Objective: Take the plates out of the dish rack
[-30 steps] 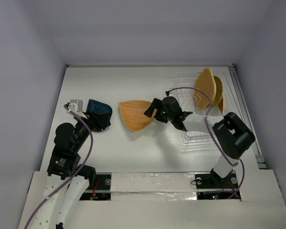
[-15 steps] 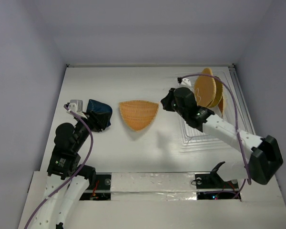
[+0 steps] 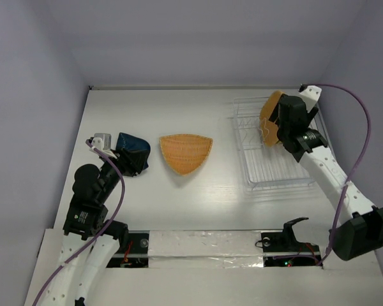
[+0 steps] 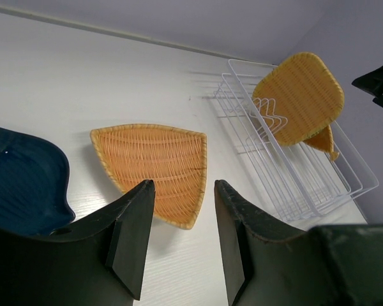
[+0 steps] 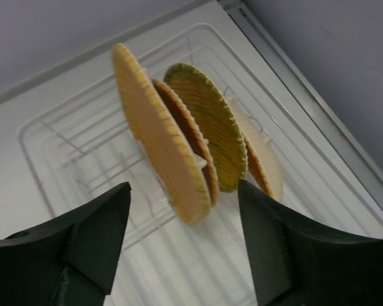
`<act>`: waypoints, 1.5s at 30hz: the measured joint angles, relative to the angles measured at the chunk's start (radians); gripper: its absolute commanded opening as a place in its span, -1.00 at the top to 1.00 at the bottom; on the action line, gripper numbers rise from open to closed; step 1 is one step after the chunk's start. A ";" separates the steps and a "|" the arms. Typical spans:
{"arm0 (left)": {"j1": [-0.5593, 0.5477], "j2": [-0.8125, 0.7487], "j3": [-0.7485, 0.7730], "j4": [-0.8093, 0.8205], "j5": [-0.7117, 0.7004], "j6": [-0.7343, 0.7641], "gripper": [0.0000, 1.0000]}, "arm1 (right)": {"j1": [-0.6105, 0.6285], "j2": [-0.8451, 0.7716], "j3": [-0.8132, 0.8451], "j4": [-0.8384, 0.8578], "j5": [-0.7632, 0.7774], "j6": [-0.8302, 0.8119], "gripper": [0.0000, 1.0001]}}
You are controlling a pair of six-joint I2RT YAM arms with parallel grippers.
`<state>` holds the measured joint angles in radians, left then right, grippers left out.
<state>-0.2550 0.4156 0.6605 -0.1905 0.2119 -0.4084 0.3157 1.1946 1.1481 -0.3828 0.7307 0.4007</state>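
White wire dish rack [image 3: 268, 169], on the surface [image 3: 179, 108] at right, could drag if a plate snags its prongs. The large woven plate [image 5: 150, 127] stands close against smaller plates [image 5: 210, 127]; the right jaws, spread wide and empty above, might pinch two together. Leaf plate [image 3: 186, 153] and blue dish [image 3: 134, 148] lie unloaded near the open left jaws.
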 measured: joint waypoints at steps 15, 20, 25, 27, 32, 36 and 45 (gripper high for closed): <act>0.000 0.000 0.000 0.000 0.005 0.000 0.21 | -0.082 0.293 0.127 -0.073 -0.038 -0.123 0.07; 0.000 0.000 0.000 0.000 0.005 0.000 0.21 | -0.082 0.304 0.154 -0.089 -0.033 -0.142 0.57; 0.000 0.000 0.000 0.000 0.005 0.000 0.21 | -0.079 0.304 0.160 -0.112 -0.043 -0.159 0.79; 0.000 0.000 0.000 0.000 0.005 0.000 0.21 | -0.080 0.304 0.169 -0.126 -0.051 -0.168 0.97; 0.000 0.000 0.000 0.000 0.005 0.000 0.21 | -0.080 0.303 0.206 -0.164 -0.060 -0.194 1.00; 0.000 0.000 0.000 0.000 0.005 0.000 0.21 | -0.080 0.277 0.214 -0.181 -0.073 -0.213 1.00; 0.000 0.000 0.000 0.000 0.005 0.000 0.21 | -0.081 0.152 0.227 -0.202 -0.085 -0.221 1.00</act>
<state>-0.2554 0.4152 0.6605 -0.1902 0.2169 -0.4084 0.2348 1.3468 1.3746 -0.5846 0.6456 0.1795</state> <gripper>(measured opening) 0.393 0.196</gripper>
